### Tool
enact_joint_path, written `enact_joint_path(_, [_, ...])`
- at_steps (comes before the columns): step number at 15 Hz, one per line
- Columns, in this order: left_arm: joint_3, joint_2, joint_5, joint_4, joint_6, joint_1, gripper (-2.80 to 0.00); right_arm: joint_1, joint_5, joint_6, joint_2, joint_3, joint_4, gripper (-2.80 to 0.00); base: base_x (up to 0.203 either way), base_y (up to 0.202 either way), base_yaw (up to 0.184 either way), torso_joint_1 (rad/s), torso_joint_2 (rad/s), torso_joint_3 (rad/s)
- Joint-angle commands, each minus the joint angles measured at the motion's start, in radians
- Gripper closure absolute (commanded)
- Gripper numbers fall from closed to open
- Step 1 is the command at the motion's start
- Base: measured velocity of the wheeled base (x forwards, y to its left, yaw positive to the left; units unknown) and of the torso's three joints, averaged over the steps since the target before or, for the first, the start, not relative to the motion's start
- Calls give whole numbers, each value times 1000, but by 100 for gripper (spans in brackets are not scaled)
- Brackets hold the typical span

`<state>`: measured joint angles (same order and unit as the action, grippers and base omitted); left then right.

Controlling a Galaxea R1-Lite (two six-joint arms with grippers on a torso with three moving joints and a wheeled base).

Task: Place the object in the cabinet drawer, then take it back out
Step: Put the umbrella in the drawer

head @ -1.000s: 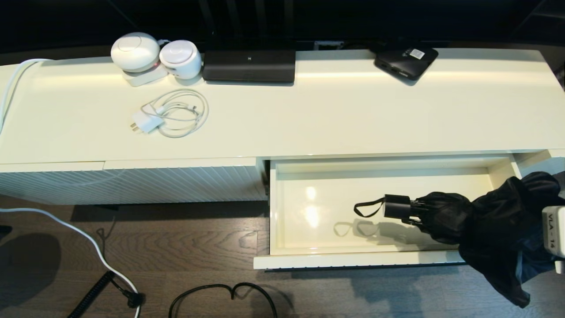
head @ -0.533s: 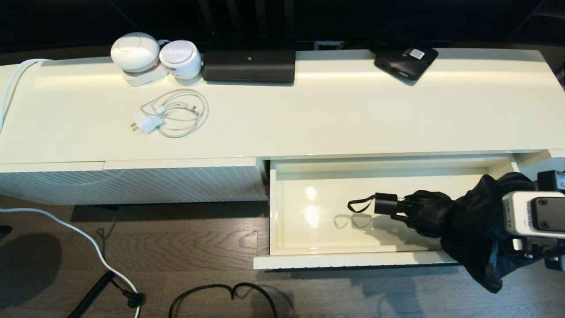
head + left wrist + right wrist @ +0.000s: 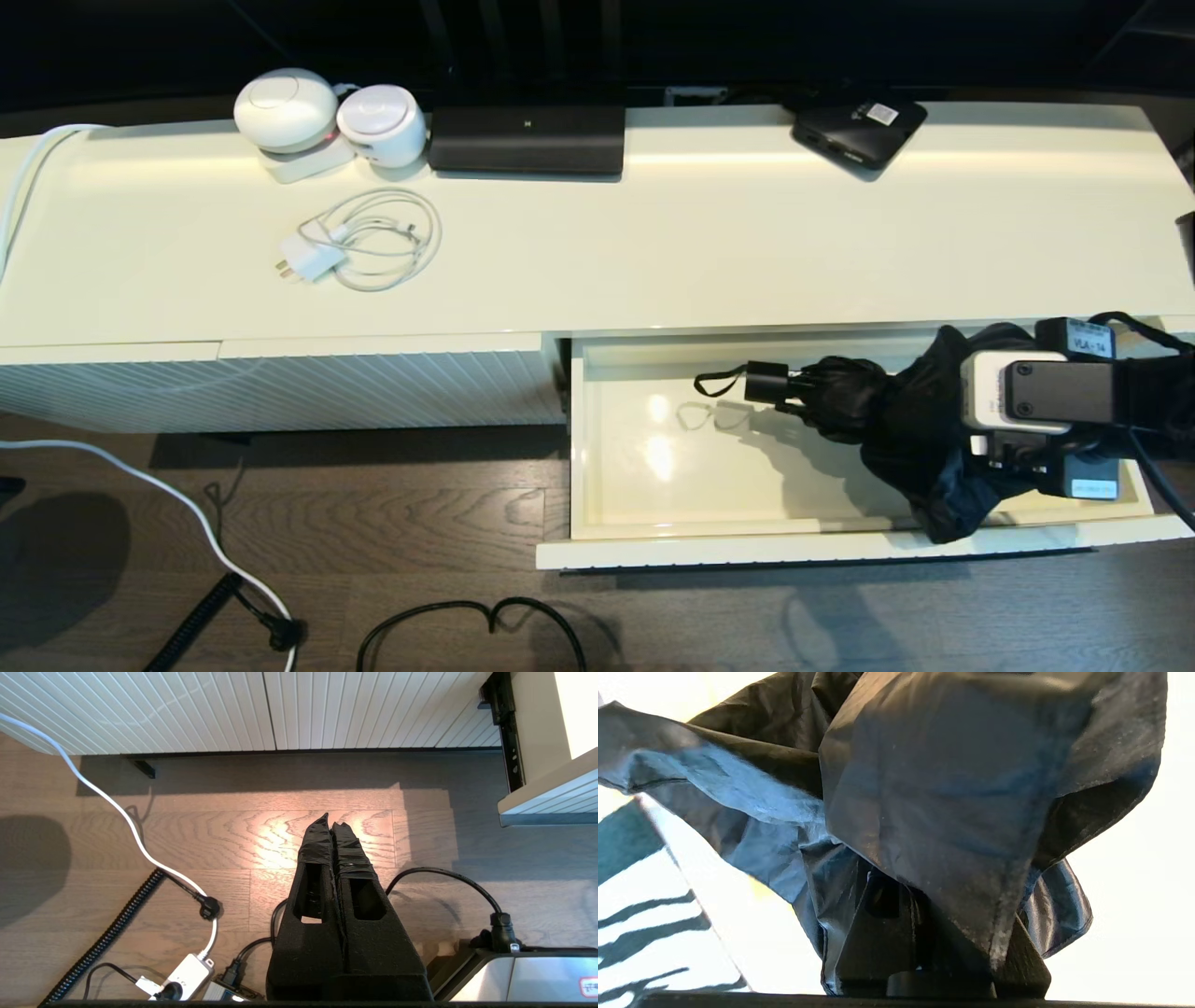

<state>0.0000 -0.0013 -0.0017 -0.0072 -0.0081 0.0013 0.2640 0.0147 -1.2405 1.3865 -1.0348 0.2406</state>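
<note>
I am holding the umbrella (image 3: 868, 411) over the open drawer (image 3: 747, 546), with my right gripper (image 3: 934, 933) clamped on its rumpled fabric end at the right. Its short handle (image 3: 767, 384) and strap loop (image 3: 714, 383) are pointing left, toward the far wall of the drawer, and throwing a shadow on the glossy floor below, so I judge the umbrella is hanging above the floor and not lying on it. Loose fabric is sagging near the front rim on the right; whether it is touching the rim I cannot tell.

To do this step well, I am thinking of bringing the whole length down inside the walls, handle first, keeping the drooping cloth clear of the front rim so nothing snags, and letting go only once the weight is resting on the floor.

My left gripper (image 3: 332, 833) is parked low over the wooden floor (image 3: 233, 835), its fingers pressed together, near a white cable (image 3: 117, 807).

On the worktop (image 3: 747, 243) beyond, a charger with coiled cord (image 3: 359, 245) and a small black box (image 3: 859, 126) are sitting well apart from the drawer.
</note>
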Motion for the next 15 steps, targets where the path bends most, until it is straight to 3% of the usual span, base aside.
enact_joint_path(1, [0, -2, 0, 0, -1, 0, 0, 3, 1, -7, 62, -14, -21, 0, 0, 0, 0, 0, 0, 0])
enact_joint_path(7, [0, -2, 0, 0, 0, 1, 0, 13, 2, -5, 124, -28, -147, 0, 0, 0, 0, 0, 0, 0])
enact_joint_path(9, [0, -2, 0, 0, -1, 0, 0, 24, 2, 30, 143, -27, -187, 0, 0, 0, 0, 0, 0, 0])
enact_joint_path(15, [0, -2, 0, 0, 0, 2, 0, 40, 2, 49, 180, -8, -234, 0, 0, 0, 0, 0, 0, 0])
